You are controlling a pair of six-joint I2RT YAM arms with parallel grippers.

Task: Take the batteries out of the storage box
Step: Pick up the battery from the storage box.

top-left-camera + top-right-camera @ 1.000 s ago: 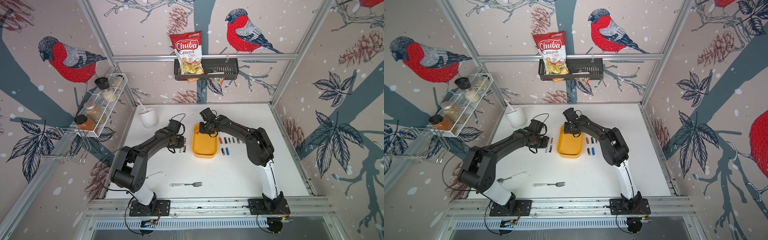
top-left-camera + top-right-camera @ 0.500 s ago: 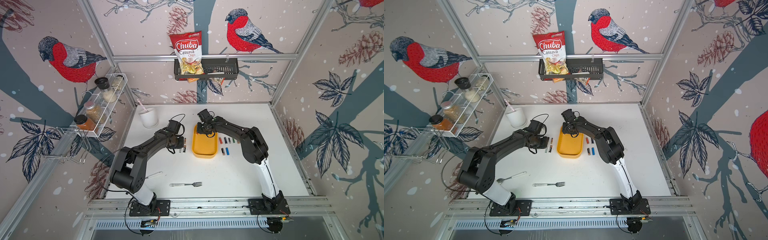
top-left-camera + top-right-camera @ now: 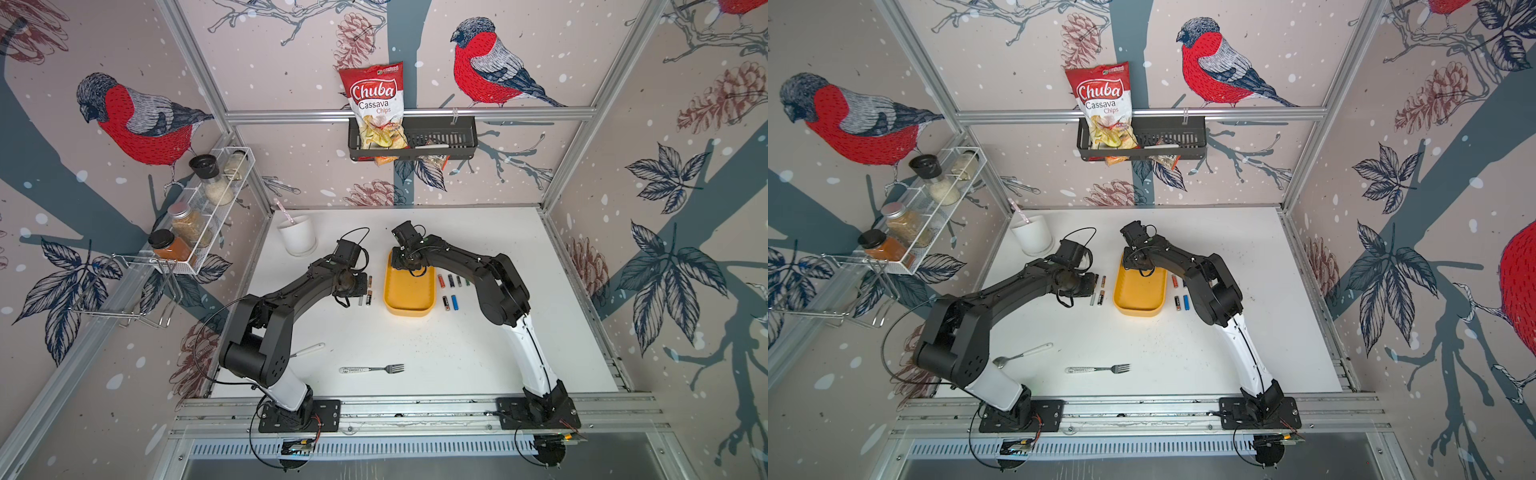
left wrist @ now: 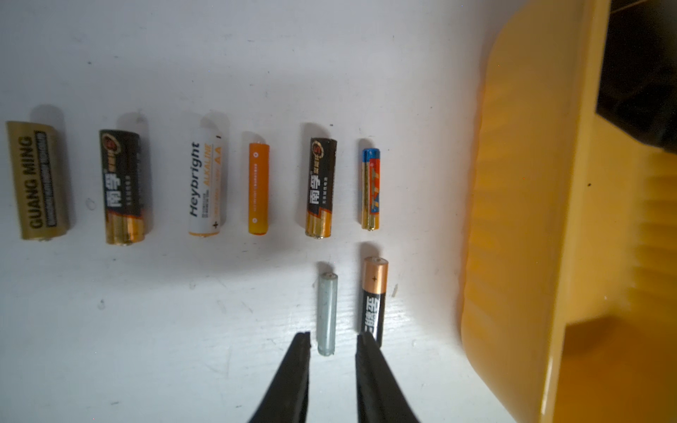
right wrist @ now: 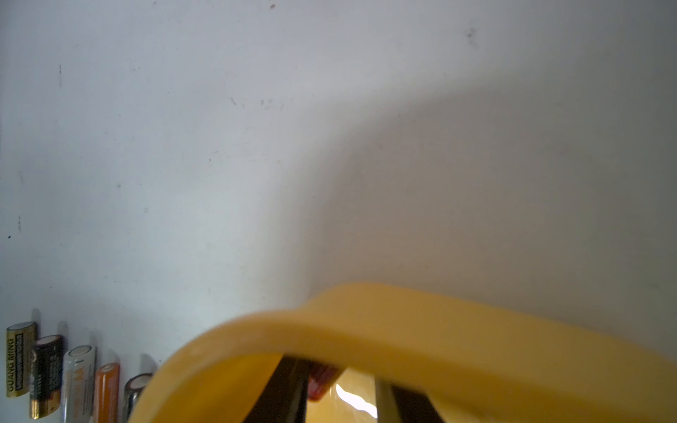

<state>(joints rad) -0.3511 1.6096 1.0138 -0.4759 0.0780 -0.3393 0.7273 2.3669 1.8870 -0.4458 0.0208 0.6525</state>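
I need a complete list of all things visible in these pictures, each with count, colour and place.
storage box: one, yellow, middle of the white table.
batteries left of the box: eight, mixed colours, on the table.
batteries right of the box: six visible, mixed colours, on the table.
reddish thing: one, inside the box; too hidden to name.
cup: one, white, back left, stick inside.
fork: one, silver, front middle.
spoon: one, silver, front left.
spice jars: four, in the white rack, left wall.
chips bag: one, red, in the black basket, back wall.
left gripper: black, jaws open around the grey battery's end.
right gripper: black, jaws open inside the box.
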